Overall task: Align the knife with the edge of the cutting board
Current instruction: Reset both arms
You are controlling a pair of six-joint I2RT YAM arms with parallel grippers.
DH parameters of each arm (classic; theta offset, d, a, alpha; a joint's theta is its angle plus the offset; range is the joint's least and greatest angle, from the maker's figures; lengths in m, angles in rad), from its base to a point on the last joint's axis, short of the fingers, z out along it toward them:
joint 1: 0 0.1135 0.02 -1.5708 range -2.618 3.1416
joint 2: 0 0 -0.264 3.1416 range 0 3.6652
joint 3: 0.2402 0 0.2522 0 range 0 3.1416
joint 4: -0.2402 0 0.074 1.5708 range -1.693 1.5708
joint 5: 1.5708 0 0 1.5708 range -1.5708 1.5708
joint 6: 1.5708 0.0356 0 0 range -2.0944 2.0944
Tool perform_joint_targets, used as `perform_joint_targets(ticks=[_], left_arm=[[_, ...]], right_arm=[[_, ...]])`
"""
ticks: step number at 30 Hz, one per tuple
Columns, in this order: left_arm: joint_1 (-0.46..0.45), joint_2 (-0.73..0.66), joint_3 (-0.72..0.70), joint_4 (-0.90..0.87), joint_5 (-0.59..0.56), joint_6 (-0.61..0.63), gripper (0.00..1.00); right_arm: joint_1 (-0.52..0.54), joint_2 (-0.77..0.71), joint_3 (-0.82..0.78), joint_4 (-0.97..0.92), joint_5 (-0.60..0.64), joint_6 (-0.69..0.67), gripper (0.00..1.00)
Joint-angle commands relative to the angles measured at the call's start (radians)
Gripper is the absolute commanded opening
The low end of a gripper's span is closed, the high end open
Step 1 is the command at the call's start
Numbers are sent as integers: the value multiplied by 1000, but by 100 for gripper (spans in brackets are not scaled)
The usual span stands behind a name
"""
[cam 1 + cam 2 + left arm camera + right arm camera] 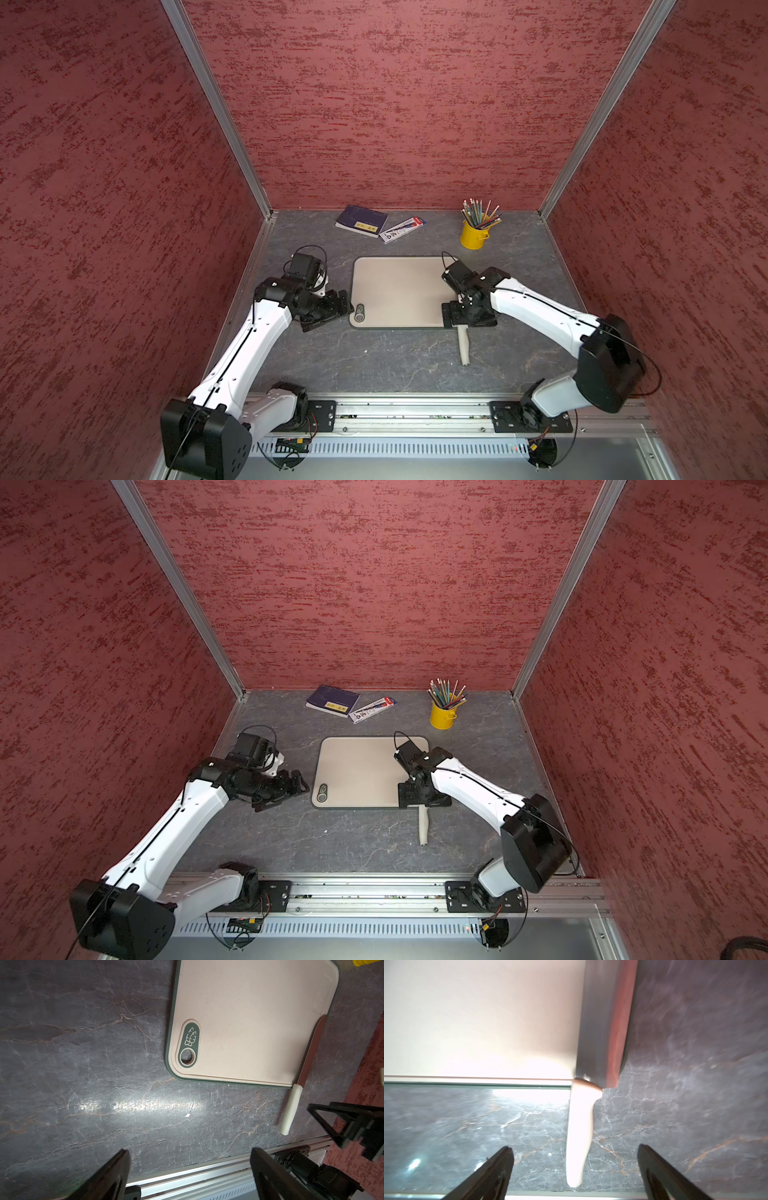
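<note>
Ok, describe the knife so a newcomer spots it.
Start at the large beige cutting board. The knife lies along its short edge on the robot's right, handle poking past the near corner. Unlike the thin pencils in the yellow cup, it has a broad grey blade, pale handle.

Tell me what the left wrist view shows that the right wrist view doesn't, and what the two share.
Only the left wrist view: the cutting board with its green badge, and the knife at full length, blade lying along the board's side edge up to the tip.
Only the right wrist view: the open right hand's fingers seen either side of the handle, clear of it.
Both: the right hand, the blade along the board's edge, the pale handle sticking out past the corner over the table.
</note>
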Motion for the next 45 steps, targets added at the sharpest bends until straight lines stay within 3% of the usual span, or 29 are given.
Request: perform_joint_targets(ticks=[1,5,8,12,16,19,23,26,28,32,36,45], left_arm=[[-7,-57,3,0,-62,-26,96],[-5,-155,-7,99,-137,-54,100],[-8,-263,-61,264,-290,-45,100],[-13,-457,-278,645,-440,1,100],[-14,-547,-490,922,-542,77,100],[-14,-501,-524,942,-633,127,100],[-13,-356,-538,995,-704,227,100],[-9,-240,-551,1085,-718,257,100],[10,-178,-527,1105,-686,270,100],[57,-61,-586,1340,-636,336,100],[96,40,-629,1463,-594,317,100],[128,182,-609,1695,-545,405,100]], right_arm=[[-9,-119,114,-17,135,-132,98],[-18,-265,126,185,278,-279,98],[-25,-371,37,423,447,-364,99],[-82,-439,-87,580,569,-334,98],[-109,-464,-233,586,681,-253,98],[-149,-520,-370,638,701,-207,98],[-214,-597,-619,981,636,-366,98],[-306,-558,-713,1155,593,-408,98],[-372,-507,-740,1236,563,-400,98],[-457,-377,-786,1434,468,-428,99],[-491,-239,-780,1614,426,-474,99],[-543,19,-731,1911,357,-499,98]])
